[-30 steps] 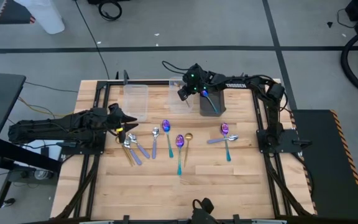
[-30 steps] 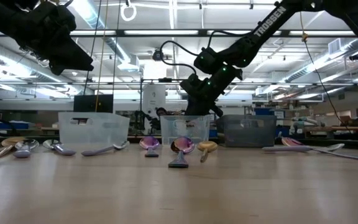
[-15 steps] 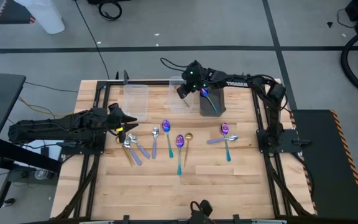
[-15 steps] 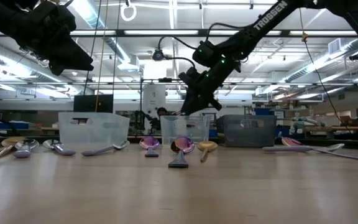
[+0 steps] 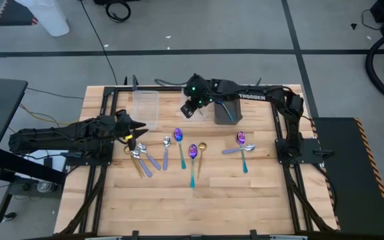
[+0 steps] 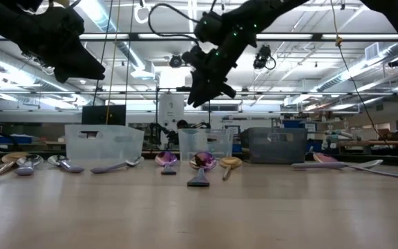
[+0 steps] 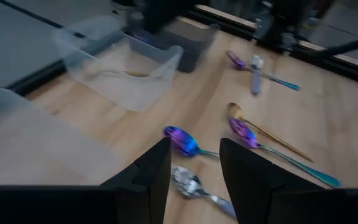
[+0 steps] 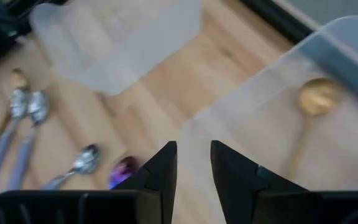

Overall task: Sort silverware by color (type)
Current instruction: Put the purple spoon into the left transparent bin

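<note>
— So where do the spoons lie, taking the middle clear bin (image 5: pixel 191 105) as the mark?

— Mostly on the wood toward the front edge from it. 1 gold spoon (image 8: pixel 312 112) already lies inside that bin, right under the right gripper (image 5: pixel 190 107), which hangs above the bin with its fingers (image 8: pixel 160 171) a little apart and nothing between them.

— And the right arm's pose?

— Stretched flat across the back of the table (image 5: pixel 245 193) from its base, passing over the dark bin (image 5: pixel 227 110), wrist bent down over the middle clear bin. From the low view it sits well above the bin rims.

— The left one?

— The left gripper (image 5: pixel 137 128) is off to the left of that bin, beside the other clear bin (image 5: pixel 146 109), raised over the silver spoons (image 5: pixel 142 159). Its fingers (image 7: pixel 145 180) stand apart, empty; the arm lies low along the table's left side.

— Counts?

— 3 bins in a row: 2 clear, 1 dark. On the table I count 3 iridescent spoons (image 5: pixel 192 157): 2 in front of the middle bin and 1 farther right (image 5: pixel 242 143), in front of the dark bin. 1 more gold spoon (image 5: pixel 201 155) lies just beside the central purple ones. Another iridescent spoon leans in the dark bin. The silver cluster overlaps too much for an exact count.
</note>
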